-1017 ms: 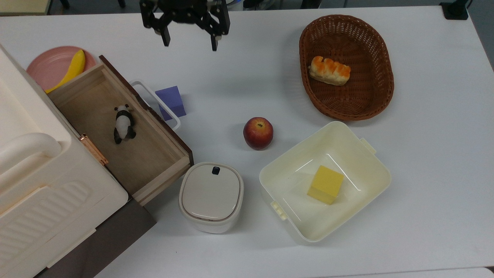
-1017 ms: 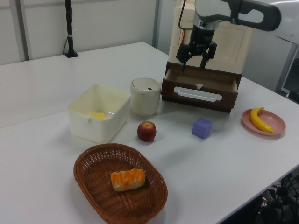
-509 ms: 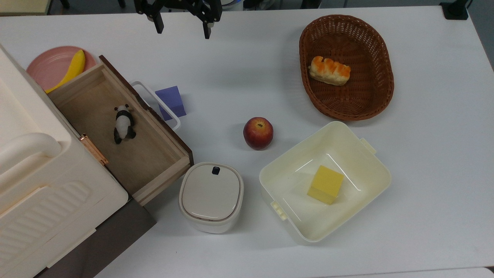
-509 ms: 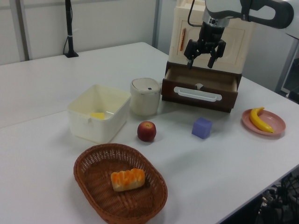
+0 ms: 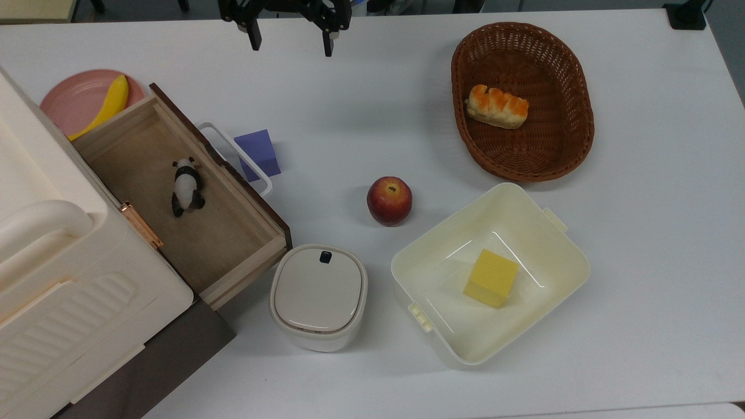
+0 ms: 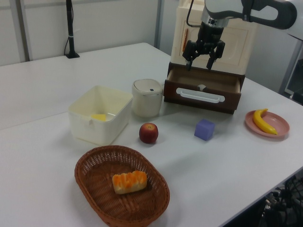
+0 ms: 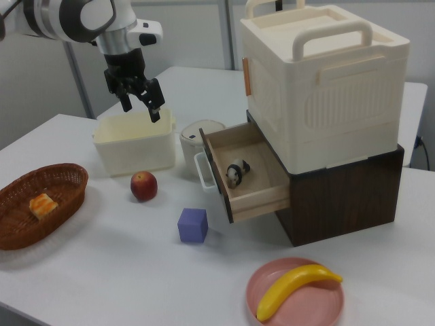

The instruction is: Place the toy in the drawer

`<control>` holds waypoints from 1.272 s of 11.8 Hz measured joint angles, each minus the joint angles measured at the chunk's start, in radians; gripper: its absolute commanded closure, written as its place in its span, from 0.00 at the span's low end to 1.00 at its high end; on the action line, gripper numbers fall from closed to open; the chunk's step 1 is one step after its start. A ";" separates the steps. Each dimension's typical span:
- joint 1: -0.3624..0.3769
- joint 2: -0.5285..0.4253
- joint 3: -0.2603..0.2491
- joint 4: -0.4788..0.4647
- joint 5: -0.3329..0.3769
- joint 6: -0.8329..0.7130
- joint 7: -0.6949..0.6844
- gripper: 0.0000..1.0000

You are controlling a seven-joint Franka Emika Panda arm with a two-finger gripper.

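White table (image 5: 640,233); pale wall panels (image 6: 109,21) behind; black pole (image 6: 71,28) standing at far table corner.

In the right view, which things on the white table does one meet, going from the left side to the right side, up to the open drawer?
Wicker basket with the bread → apple → purple cube → open drawer with the panda toy lying in it.

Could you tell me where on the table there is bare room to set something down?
Bare table lies right of the basket and tub in the top view, and between the basket and purple cube. It is crowded around the apple, lidded bin and drawer.
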 measured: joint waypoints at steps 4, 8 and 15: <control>0.059 0.000 -0.042 0.000 0.000 -0.003 0.000 0.00; 0.083 0.000 -0.071 -0.003 0.000 -0.010 -0.001 0.00; 0.091 -0.003 -0.081 -0.003 0.000 -0.070 -0.117 0.00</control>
